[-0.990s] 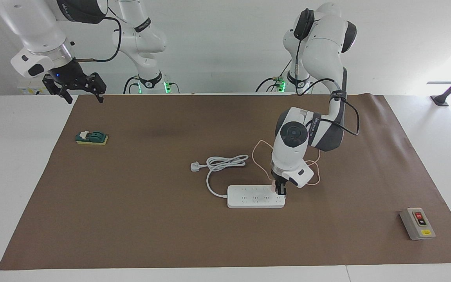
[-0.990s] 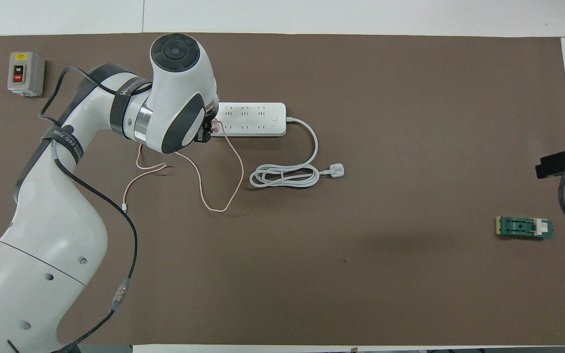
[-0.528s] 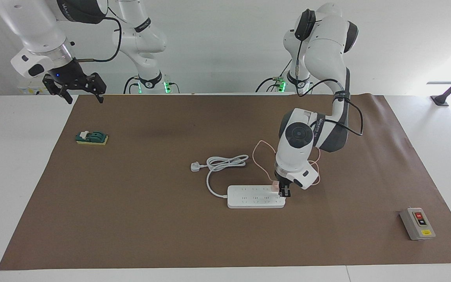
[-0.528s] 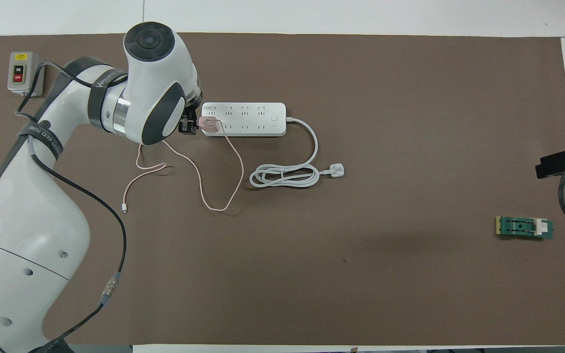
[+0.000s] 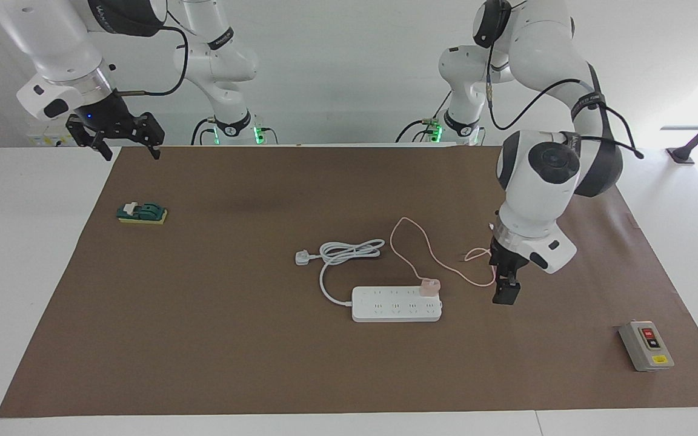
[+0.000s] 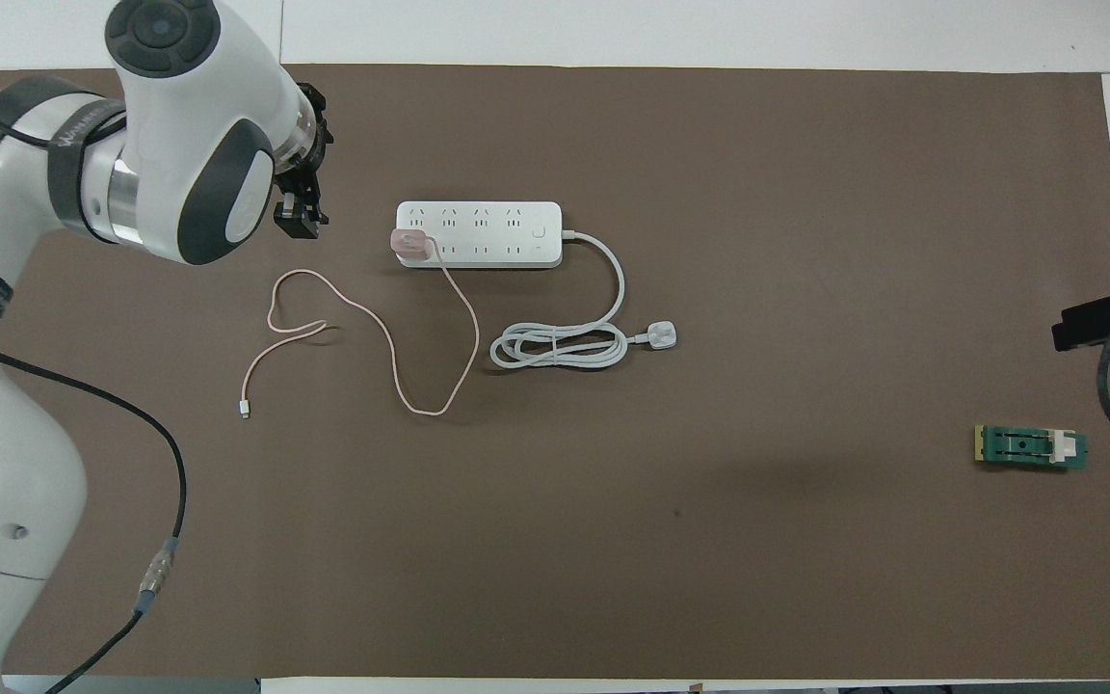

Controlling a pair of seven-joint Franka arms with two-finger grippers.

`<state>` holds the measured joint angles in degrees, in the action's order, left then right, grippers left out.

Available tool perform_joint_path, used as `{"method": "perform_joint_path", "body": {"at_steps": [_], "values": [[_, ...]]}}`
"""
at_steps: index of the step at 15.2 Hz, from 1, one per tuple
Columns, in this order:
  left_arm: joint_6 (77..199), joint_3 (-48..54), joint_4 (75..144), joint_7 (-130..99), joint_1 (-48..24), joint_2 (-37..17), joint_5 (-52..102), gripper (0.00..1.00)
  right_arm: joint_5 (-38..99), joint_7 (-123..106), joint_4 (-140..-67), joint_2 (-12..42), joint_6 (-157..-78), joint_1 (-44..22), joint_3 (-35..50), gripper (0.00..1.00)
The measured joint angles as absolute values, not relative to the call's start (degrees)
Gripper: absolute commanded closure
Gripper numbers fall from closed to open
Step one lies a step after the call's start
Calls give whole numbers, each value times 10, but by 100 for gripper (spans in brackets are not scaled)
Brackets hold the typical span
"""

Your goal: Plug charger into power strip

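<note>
Right hand cut off by overhead view's edge.

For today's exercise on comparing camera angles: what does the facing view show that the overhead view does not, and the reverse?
Only the facing view shows the right gripper whole, open, waiting raised over the mat's corner, and both arm bases.

Only the overhead view shows the strip's socket faces from straight above and the cable's free end.

Both show the charger seated on the power strip and the left gripper apart from it.

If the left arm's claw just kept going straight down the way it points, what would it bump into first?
Probably only the bare brown mat. The left gripper points down beside the power strip, seemingly clear of the charger and its thin cable.
</note>
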<state>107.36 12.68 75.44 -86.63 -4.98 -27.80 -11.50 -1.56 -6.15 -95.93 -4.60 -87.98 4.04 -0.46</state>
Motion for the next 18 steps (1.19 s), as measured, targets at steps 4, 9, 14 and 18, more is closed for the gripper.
{"method": "perform_joint_path", "body": {"at_steps": [4,9,14,18], "values": [[1040,127,763,-621,6,-236,-115,4,-16,-61,-959,-46,-880,40,-5,0],[965,130,773,-322,90,-199,-80,7,-16,-61,-959,-46,-880,40,-5,0],[913,132,772,-76,126,-176,-58,0,-16,-61,-959,-46,-880,40,-5,0],[871,148,787,-136,123,-134,-51,0,-16,-61,-959,-46,-880,40,-5,0]]}}
